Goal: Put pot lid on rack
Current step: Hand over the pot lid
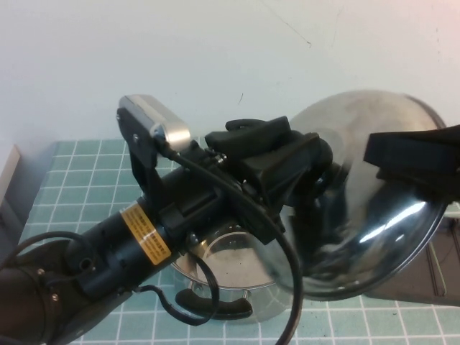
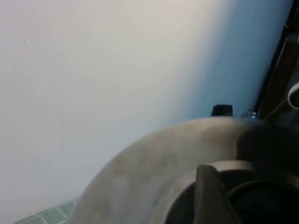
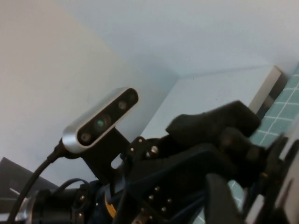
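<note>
The pot lid (image 1: 381,237) hangs tilted in the air at the right, its shiny dome towards the camera. My left gripper (image 1: 320,169) is shut on its black knob, which the fingers hide. In the left wrist view the dome (image 2: 149,168) fills the lower part beside one finger (image 2: 210,196). My right gripper (image 1: 402,162) reaches in from the right across the lid's upper right rim. In the right wrist view one finger (image 3: 222,200) stands apart from the lid's rim (image 3: 287,186), with table showing between. The dark rack (image 1: 431,284) lies low right, mostly behind the lid.
The steel pot (image 1: 230,266) with a black handle (image 1: 215,305) stands on the green gridded mat (image 1: 79,180), under my left arm. A pale wall rises behind. A grey block (image 1: 8,176) sits at the left edge.
</note>
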`<action>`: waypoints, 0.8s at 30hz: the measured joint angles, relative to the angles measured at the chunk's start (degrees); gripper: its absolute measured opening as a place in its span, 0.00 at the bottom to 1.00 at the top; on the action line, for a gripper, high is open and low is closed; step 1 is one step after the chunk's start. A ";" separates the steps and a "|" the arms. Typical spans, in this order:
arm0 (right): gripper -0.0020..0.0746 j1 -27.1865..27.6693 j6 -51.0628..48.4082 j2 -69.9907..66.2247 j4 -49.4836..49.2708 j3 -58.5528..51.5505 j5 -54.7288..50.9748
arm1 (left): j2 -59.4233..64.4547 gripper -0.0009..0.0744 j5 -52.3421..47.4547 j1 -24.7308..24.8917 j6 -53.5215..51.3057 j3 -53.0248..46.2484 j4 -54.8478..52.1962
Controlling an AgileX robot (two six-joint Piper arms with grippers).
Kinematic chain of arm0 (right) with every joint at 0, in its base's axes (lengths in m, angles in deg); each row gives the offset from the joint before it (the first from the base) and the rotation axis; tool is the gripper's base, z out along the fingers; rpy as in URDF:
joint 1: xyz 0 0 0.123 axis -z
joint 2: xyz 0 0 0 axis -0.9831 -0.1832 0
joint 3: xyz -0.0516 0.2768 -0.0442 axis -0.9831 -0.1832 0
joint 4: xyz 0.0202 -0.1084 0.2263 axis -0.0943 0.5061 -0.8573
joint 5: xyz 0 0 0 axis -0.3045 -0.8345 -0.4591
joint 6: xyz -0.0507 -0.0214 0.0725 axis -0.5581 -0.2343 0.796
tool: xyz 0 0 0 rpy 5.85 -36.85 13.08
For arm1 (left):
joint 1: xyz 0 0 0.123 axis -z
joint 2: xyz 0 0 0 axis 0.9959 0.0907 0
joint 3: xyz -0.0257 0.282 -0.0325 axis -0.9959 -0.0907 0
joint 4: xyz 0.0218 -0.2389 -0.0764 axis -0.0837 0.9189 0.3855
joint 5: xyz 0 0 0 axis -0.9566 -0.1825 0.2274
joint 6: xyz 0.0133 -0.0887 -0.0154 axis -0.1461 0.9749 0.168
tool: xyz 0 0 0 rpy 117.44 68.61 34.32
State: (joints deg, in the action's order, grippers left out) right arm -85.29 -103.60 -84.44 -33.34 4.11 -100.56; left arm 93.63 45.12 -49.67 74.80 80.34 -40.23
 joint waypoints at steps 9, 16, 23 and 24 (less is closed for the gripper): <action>0.19 -2.29 -9.27 -1.01 0.74 2.94 3.44 | 1.84 0.48 -3.71 0.00 -5.85 0.37 0.00; 0.19 -2.37 -12.64 2.90 3.01 6.18 7.98 | 0.77 0.59 -6.92 -4.38 -7.59 0.37 -1.40; 0.19 -2.37 -3.12 13.53 24.66 7.71 20.57 | -5.85 0.53 -16.33 -12.49 -7.67 0.37 -5.27; 0.19 -2.37 -0.29 14.69 28.15 7.71 21.76 | -7.31 0.48 -19.50 -13.20 -7.67 0.37 -6.10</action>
State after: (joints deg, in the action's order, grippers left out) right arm -87.66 -103.90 -69.75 -5.19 11.82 -78.80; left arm 86.32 25.62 -62.87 67.14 80.71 -46.33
